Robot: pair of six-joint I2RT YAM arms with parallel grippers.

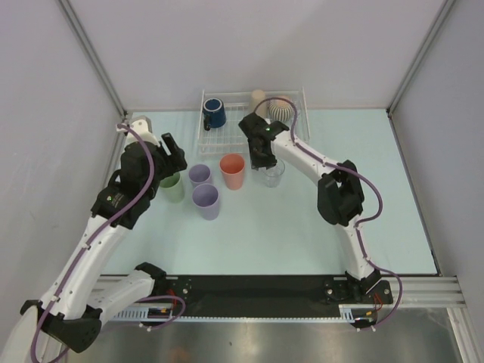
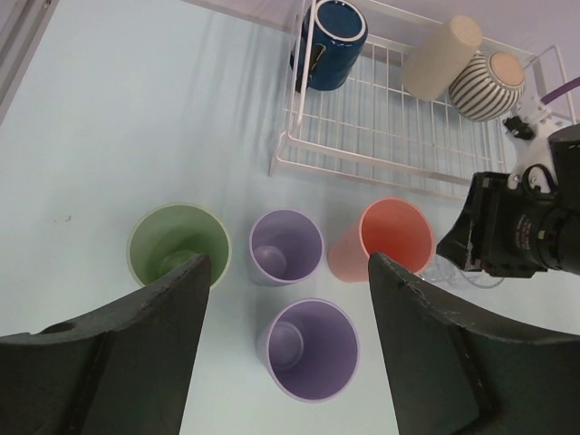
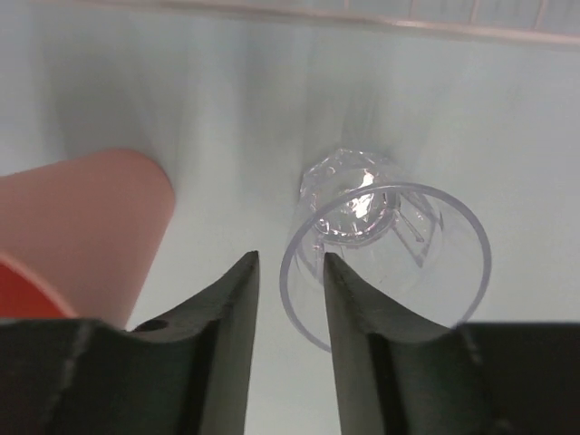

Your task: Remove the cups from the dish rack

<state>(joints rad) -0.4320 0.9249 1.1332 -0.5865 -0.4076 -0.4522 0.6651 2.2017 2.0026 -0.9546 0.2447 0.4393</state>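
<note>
Dish rack of white wire grid (image 1: 227,138), at the far side of the pale aqua table (image 1: 340,242) in the overhead view, holds a navy mug (image 1: 214,113), a tan tumbler (image 1: 259,97) and a ribbed beige mug (image 1: 281,110). In front of it stand a pale green tumbler (image 1: 172,187), a lavender tumbler (image 1: 200,175), a second lavender tumbler (image 1: 206,202), a salmon-pink tumbler (image 1: 233,172) and a clear plastic tumbler (image 1: 276,178).

Left wrist view: the left gripper (image 2: 288,263) hangs spread wide and empty above the green and lavender tumblers.

Right wrist view: the right gripper (image 3: 290,258) is slightly parted, its jaws straddling the rim of the upright clear plastic tumbler.
</note>
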